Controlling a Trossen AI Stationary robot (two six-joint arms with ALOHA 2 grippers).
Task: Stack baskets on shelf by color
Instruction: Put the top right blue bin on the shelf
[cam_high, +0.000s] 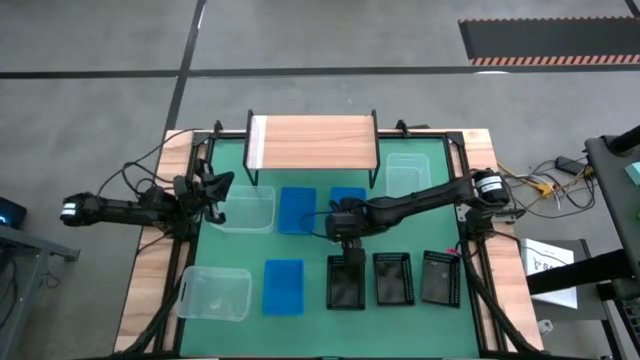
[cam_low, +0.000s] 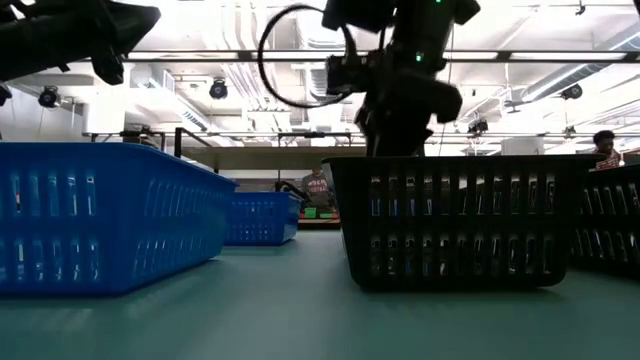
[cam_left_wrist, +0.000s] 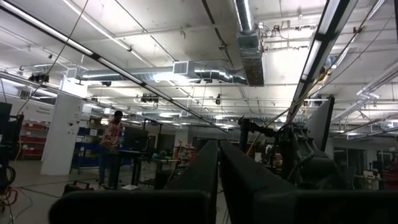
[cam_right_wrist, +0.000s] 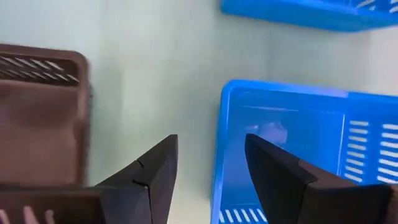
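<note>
Baskets all sit on the green table, none on the shelf, which stands bare at the middle of the far edge. Three black baskets line the near edge right of centre: one, next, last toward the near right corner. Blue basket lies left of them at the near edge; two more blue ones, and, sit mid-table just in front of the shelf. Clear basket near the near left corner, another by the left edge, third right of the shelf.

Right gripper hangs over the table centre, between the far blue basket and the leftmost black basket, fingers spread apart, gripping nothing; wrist view puts the gap over bare table beside a blue rim. Left gripper waits at the left edge above the clear basket, fingers clenched together, nothing between them.
</note>
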